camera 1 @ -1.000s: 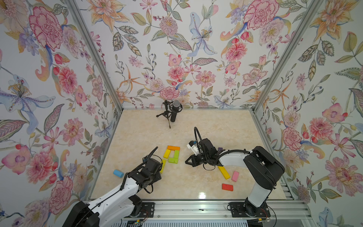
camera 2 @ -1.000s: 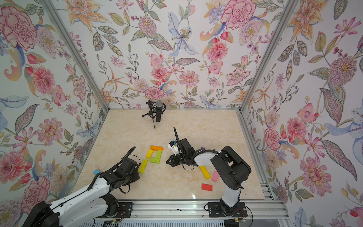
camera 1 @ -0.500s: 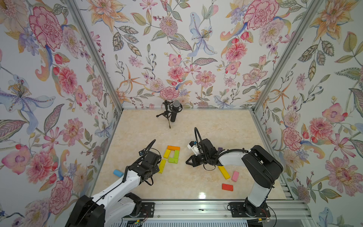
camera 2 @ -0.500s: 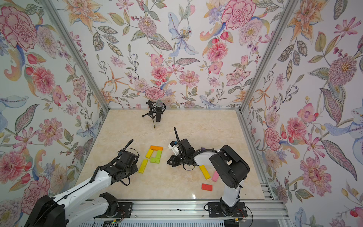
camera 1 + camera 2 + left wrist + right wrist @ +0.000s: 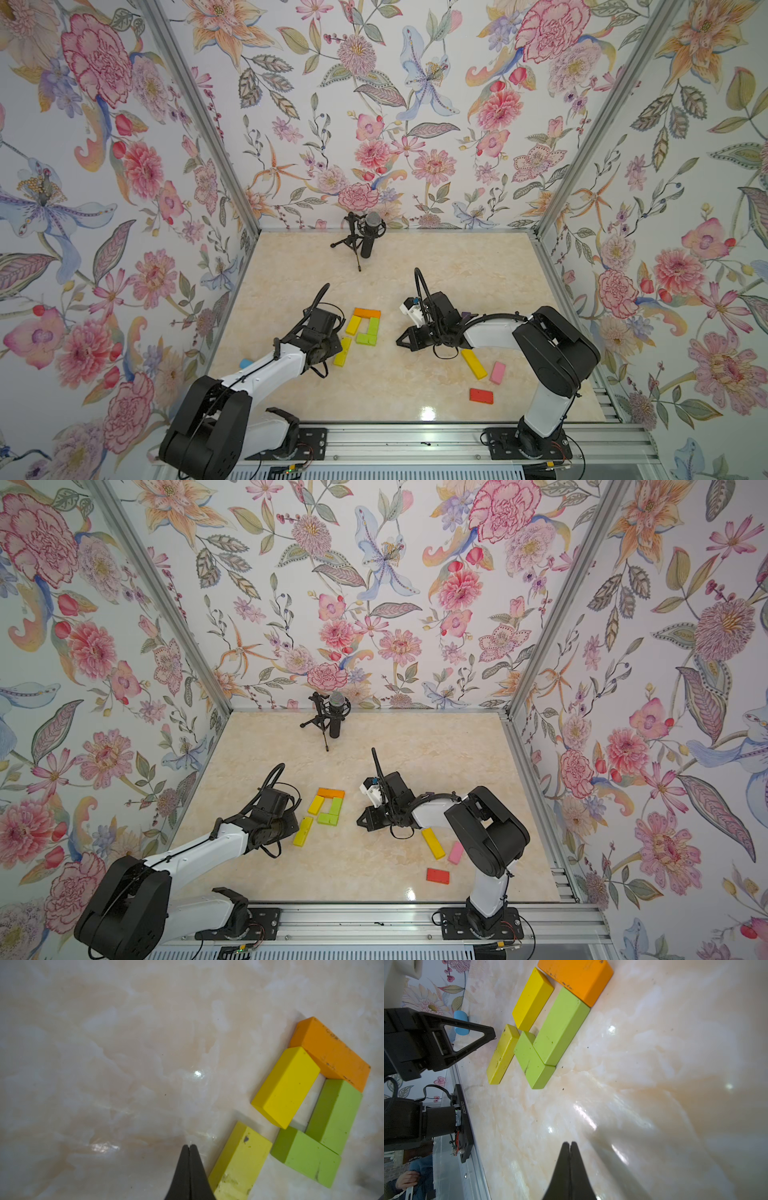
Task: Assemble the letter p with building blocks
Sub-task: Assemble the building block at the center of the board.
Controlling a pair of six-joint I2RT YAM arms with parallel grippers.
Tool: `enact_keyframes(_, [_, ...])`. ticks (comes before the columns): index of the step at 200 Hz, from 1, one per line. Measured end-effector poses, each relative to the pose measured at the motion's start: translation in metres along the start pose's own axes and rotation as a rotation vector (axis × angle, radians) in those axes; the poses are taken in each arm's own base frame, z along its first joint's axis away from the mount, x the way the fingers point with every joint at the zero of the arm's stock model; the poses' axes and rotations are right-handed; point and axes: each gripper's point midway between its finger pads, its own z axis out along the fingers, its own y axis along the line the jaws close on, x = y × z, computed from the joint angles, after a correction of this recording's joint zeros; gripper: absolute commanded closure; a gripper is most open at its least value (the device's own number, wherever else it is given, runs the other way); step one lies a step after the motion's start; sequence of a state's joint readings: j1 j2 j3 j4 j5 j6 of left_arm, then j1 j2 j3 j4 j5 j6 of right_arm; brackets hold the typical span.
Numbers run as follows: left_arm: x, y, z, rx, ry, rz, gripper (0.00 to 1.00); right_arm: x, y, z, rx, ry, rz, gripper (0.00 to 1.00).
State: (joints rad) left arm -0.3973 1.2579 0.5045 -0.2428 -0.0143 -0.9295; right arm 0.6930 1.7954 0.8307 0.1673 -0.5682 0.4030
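Observation:
In both top views a small group of building blocks lies mid-table: an orange bar (image 5: 367, 312) across the far end, a yellow bar (image 5: 353, 324), two lime green bars (image 5: 373, 326) (image 5: 366, 339), and a longer yellow-green bar (image 5: 343, 351) nearer the front. My left gripper (image 5: 189, 1146) is shut and empty, its tip low over the table just beside the yellow-green bar (image 5: 241, 1159). My right gripper (image 5: 569, 1143) is also shut and empty. It sits right of the group, pointing at it (image 5: 398, 341), a short gap away.
In front of the right forearm lie a long yellow bar (image 5: 473, 363), a pink block (image 5: 497, 372) and a red block (image 5: 481, 395). A blue block (image 5: 246, 363) rests by the left wall. A purple piece (image 5: 465, 314) peeks from behind the right arm. A microphone on a tripod (image 5: 368, 237) stands at the back.
My left arm has swung away from the front edge and up beside the yellow-green bar. The right arm and the blocks have stayed put.

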Motion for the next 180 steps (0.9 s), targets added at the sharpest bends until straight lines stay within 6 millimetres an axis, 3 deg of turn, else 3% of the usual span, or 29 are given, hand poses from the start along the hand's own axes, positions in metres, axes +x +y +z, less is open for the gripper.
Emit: enact_keyframes(180, [0.008, -0.015, 0.008, 0.064, 0.042, 0.028, 1.0, -0.003, 0.0, 0.0, 0.0, 0.003, 0.004, 1.0])
